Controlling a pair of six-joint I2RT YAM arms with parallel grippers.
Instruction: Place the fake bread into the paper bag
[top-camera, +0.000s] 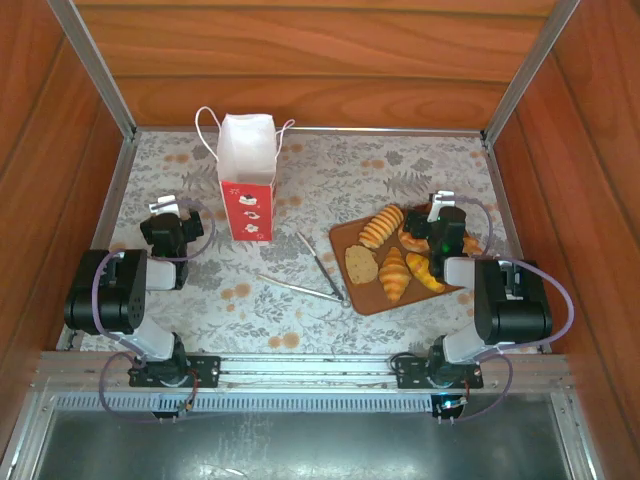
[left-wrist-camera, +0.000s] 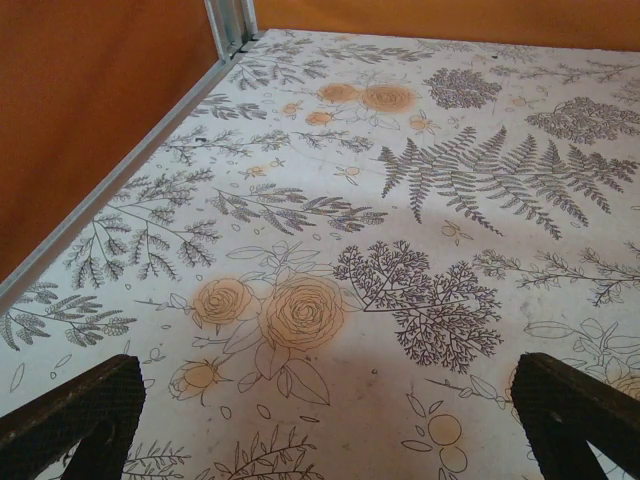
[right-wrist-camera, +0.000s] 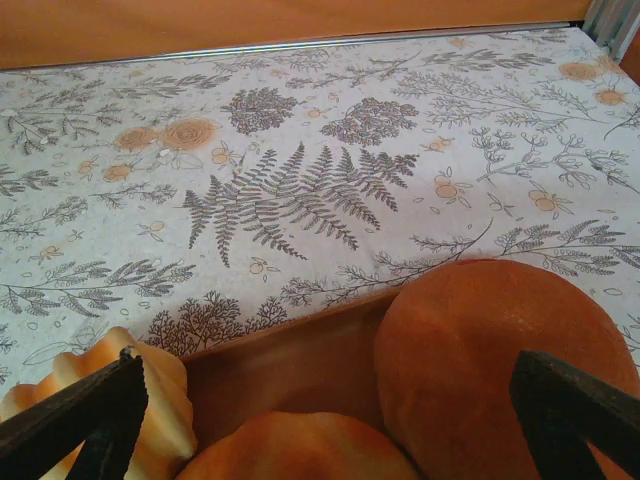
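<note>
The paper bag (top-camera: 246, 180) stands upright in the upper middle-left of the top view, white with a red lower front panel, its string handles spread to either side of the open mouth. The fake bread (top-camera: 393, 273) lies well apart from it, at right centre of the frame, grouped on a flat brown board (top-camera: 345, 238): a ridged roll (top-camera: 382, 226) at the upper side, a flat round slice (top-camera: 361, 264) at the left and a croissant (top-camera: 425, 272) at the lower middle. A pair of metal tongs (top-camera: 318, 268) lies on the flowered bench (top-camera: 330, 170) between bag and board. The left gripper (top-camera: 172, 212) sits at the left of the frame, beside the bag; its wrist view shows the left gripper (left-wrist-camera: 325, 375) spread wide over bare floral cloth with nothing between its fingers. The right gripper (top-camera: 441, 205) hangs over the upper right edge of the board. Its wrist view shows it (right-wrist-camera: 328, 370) spread wide too, with a rounded orange piece (right-wrist-camera: 470, 350) by the right finger and the ridged roll (right-wrist-camera: 165, 395) by the left one; whether either finger touches the bread cannot be told.
</note>
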